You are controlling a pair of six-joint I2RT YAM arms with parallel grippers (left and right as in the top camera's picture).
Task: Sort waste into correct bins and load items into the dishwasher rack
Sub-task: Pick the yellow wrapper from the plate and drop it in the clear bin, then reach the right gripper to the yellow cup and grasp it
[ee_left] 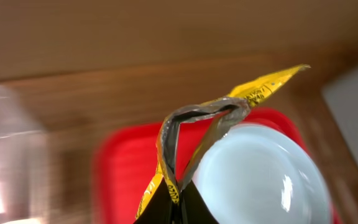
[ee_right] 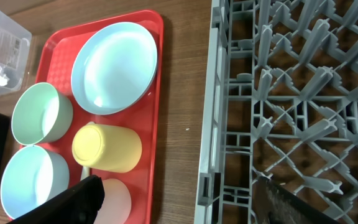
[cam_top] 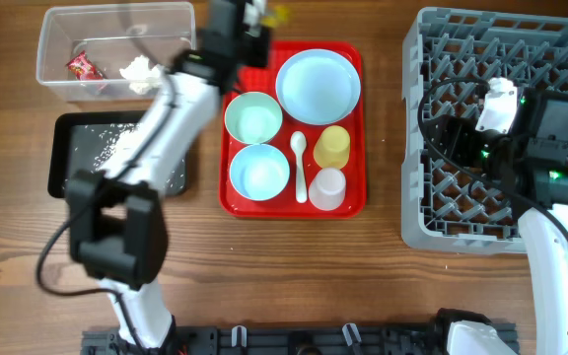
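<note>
My left gripper (ee_left: 179, 208) is shut on a crinkled yellow wrapper (ee_left: 229, 109), held above the far edge of the red tray near the light blue plate (cam_top: 318, 86). From overhead the wrapper (cam_top: 279, 15) pokes out beside the left gripper (cam_top: 254, 25). On the tray lie a green bowl (cam_top: 253, 118), a blue bowl (cam_top: 259, 170), a white spoon (cam_top: 299, 163), a yellow cup (cam_top: 332, 146) and a white cup (cam_top: 327, 188). My right gripper (ee_right: 182, 205) stands open and empty over the left edge of the grey dishwasher rack (cam_top: 560, 39).
The clear tub (cam_top: 57, 84) at far left holds a red wrapper (cam_top: 84, 66) and white tissue (cam_top: 138, 71). Below it the black tray (cam_top: 62, 123) carries rice grains (cam_top: 116, 143). The red serving tray (cam_top: 356, 118) sits between the bins and the rack.
</note>
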